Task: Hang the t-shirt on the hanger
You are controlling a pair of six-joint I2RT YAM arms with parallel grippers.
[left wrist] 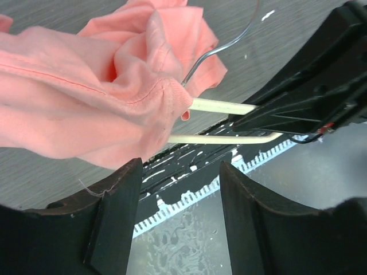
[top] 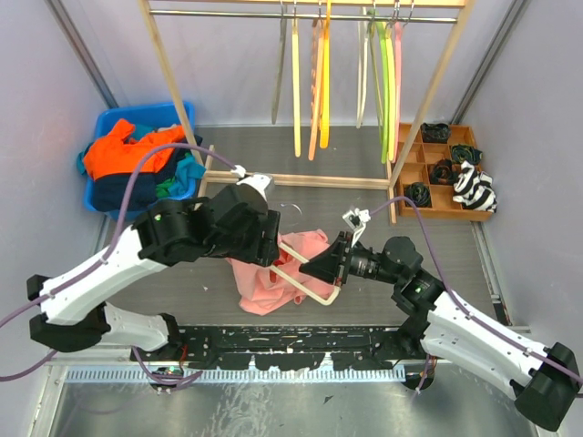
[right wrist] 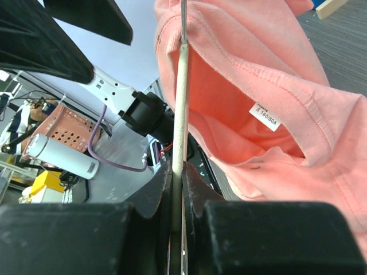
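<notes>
Presently right gripper [right wrist: 178, 192] pinches thin cream triangular hanger [left wrist: 218, 105], left gripper [left wrist: 180, 172] spread empty; unheld salmon-pink cotton t-shirt [left wrist: 86, 114] could slide off.

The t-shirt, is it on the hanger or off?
Partly on: one end of the hanger is inside the t-shirt; the other end sticks out bare, clamped in the right gripper.

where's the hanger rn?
Top view, middle of the table, just ahead of the arm bases: the hanger is clamped in the right gripper, its far end tucked inside the t-shirt to the left.
</notes>
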